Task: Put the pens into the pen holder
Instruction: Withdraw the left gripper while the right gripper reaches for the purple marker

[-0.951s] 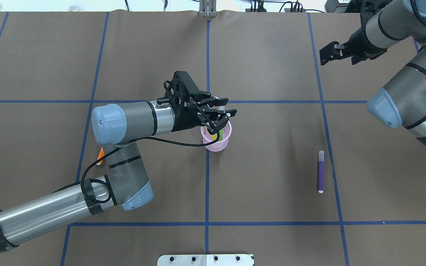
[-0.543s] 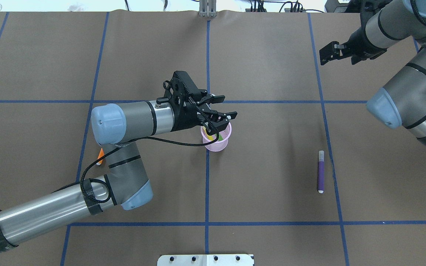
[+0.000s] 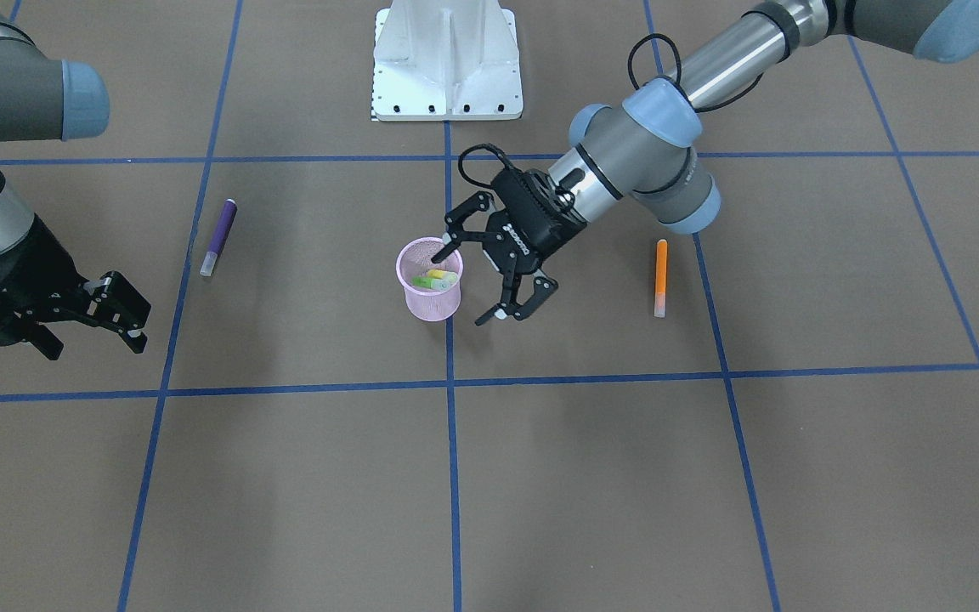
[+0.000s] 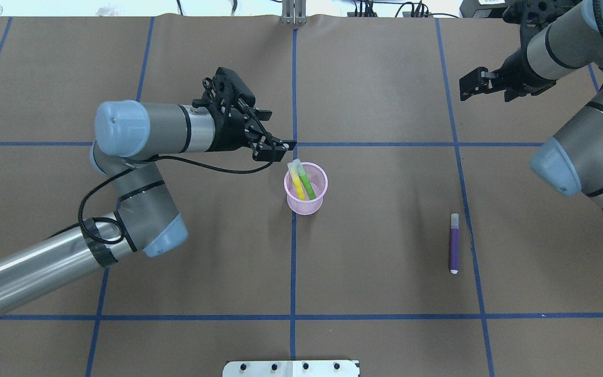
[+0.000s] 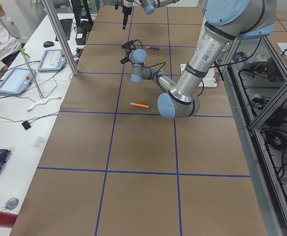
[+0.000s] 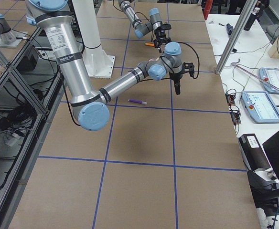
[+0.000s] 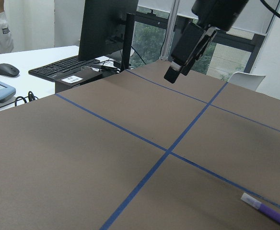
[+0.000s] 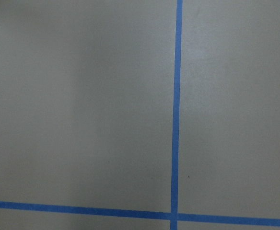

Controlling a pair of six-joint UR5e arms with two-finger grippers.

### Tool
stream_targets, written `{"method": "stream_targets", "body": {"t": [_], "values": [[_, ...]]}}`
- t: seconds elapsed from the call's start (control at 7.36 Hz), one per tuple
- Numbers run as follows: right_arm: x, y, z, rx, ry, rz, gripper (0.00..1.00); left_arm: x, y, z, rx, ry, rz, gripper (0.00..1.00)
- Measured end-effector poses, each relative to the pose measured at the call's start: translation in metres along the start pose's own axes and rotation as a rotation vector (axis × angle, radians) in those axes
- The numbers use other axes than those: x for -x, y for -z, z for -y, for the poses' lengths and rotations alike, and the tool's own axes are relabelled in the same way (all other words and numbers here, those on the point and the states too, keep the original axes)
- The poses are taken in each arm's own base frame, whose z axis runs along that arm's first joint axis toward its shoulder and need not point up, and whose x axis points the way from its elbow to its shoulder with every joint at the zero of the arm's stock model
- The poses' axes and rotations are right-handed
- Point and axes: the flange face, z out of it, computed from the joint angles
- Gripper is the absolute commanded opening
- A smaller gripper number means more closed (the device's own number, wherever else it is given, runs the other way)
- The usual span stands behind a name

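Overhead, orange pen hidden behind left arm; left hand and right hand both released

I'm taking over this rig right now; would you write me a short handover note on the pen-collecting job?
The left tool is open and empty, close to the small round pink wire-mesh pen holder.
The right tool hangs off at its own side with nothing seen in it; it is open.
Done: the yellow marker pen and the green marker pen lean inside the holder.
Left: the purple marker pen lies flat on the right arm's side, and the orange marker pen lies flat on the left arm's side. Both are well apart from the holder.
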Motion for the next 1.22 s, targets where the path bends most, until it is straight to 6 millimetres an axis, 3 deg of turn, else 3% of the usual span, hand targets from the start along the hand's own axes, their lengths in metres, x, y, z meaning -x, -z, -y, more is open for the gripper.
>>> {"method": "stream_targets", "body": {"t": [0.27,0.41,0.54,0.82,1.09,1.22], "values": [[0.014,-0.017,-0.040,0.001,-0.070,-0.028,0.99,0.074,0.046,-0.008,0.143,0.069,0.083,1.00],[0.020,-0.027,-0.064,0.002,-0.090,-0.048,0.99,0.102,0.074,0.002,0.221,0.124,0.140,1.00],[0.024,-0.038,-0.090,0.005,-0.106,-0.069,0.99,0.115,0.098,0.016,0.304,0.178,0.197,1.00],[0.042,-0.060,-0.135,-0.010,-0.142,-0.108,0.92,0.111,0.123,0.033,0.398,0.215,0.248,1.00],[0.058,-0.079,-0.179,-0.043,-0.200,-0.141,0.81,0.106,0.127,0.037,0.411,0.216,0.254,1.00],[0.056,-0.086,-0.203,-0.054,-0.214,-0.165,0.70,0.105,0.128,0.037,0.411,0.216,0.255,1.00]]}}
